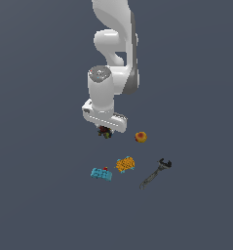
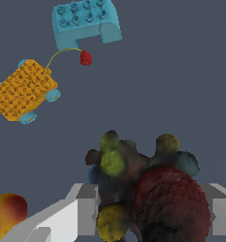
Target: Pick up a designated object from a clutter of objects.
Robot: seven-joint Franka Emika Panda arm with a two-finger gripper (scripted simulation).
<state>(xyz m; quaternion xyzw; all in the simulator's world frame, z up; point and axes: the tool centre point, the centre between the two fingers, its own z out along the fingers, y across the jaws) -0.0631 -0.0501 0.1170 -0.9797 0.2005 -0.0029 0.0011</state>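
Gripper (image 1: 105, 130) fingers (image 2: 81, 212) clamp the dark spiky lump (image 2: 143, 189) on both sides, beneath the white hand. In the exterior view the lump is mostly hidden by the hand. Orange-red ball (image 1: 141, 137) near; its edge is cropped in the wrist view. No writing legible anywhere.

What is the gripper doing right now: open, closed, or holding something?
Gripper: its two fingers sit on either side of the dark spiky lump; it looks closed on it.
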